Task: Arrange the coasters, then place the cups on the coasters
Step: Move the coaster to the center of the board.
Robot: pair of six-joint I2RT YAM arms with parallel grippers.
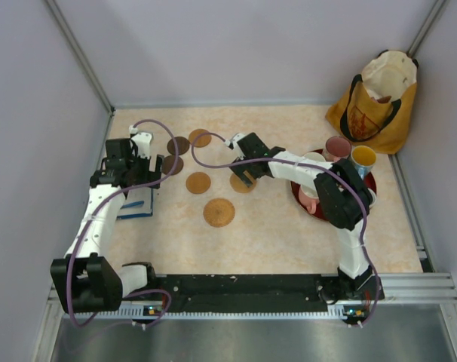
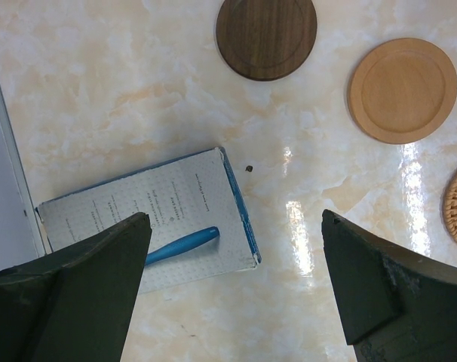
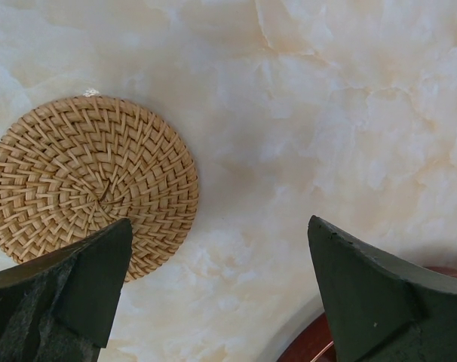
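Observation:
Several coasters lie on the marble table: two dark brown ones (image 1: pixel 178 145) (image 1: pixel 172 164), plain tan ones (image 1: pixel 200 138) (image 1: pixel 198 182) and a woven one (image 1: pixel 219 212). My right gripper (image 1: pixel 243 175) (image 3: pixel 217 286) hangs open over the table, just right of another woven coaster (image 3: pixel 89 181). My left gripper (image 1: pixel 154 169) (image 2: pixel 236 286) is open above the edge of a notebook, with a dark coaster (image 2: pixel 266 36) and a tan coaster (image 2: pixel 403 90) ahead of it. The cups stand on a red tray (image 1: pixel 297 191): a pink one (image 1: pixel 337 145), a blue one with yellow inside (image 1: pixel 363 156), a pale one (image 1: pixel 314 159). The right arm hides others.
A notebook (image 2: pixel 149 215) with a blue pen (image 2: pixel 182 245) on it lies at the left, partly under my left finger. A yellow-orange bag (image 1: pixel 375 102) stands in the back right corner. Grey walls close in the table on three sides.

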